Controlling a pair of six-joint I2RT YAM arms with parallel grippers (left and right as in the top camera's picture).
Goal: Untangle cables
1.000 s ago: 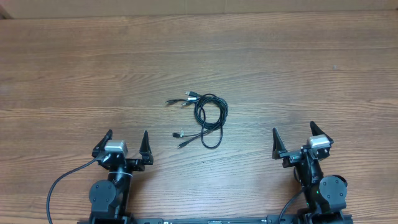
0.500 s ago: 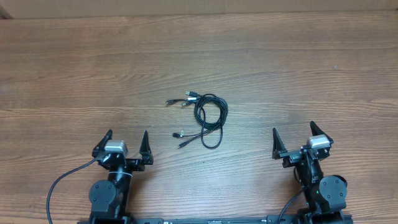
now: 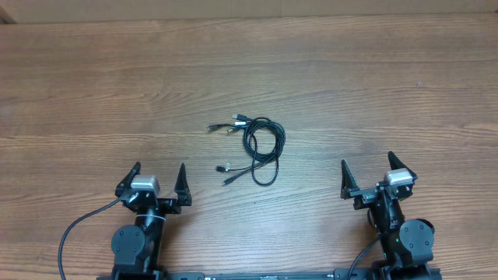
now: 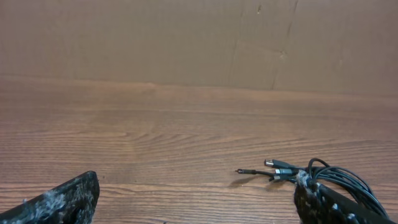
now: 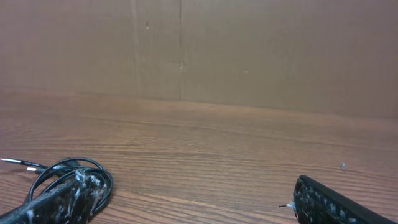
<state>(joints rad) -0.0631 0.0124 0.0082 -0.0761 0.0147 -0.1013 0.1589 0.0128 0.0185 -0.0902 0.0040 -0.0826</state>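
The cables (image 3: 261, 148) lie in one tangled black coil near the middle of the wooden table (image 3: 93, 93), with silver-tipped plug ends sticking out at the upper left and lower left of the coil. My left gripper (image 3: 159, 171) stands open at the near left, short of the coil and left of it. Open too, my right gripper (image 3: 367, 165) waits at the near right, well apart from the coil. In the left wrist view the cables (image 4: 336, 177) show past the right finger of the gripper (image 4: 193, 211). The right wrist view has the cables (image 5: 62, 167) behind the left finger of the gripper (image 5: 193, 208). Nothing is held.
A brown cardboard wall (image 4: 186, 37) closes off the far edge of the table. A thick black wire (image 3: 74, 229) loops from the left arm's base at the near edge. Bare wood surrounds the coil on all sides.
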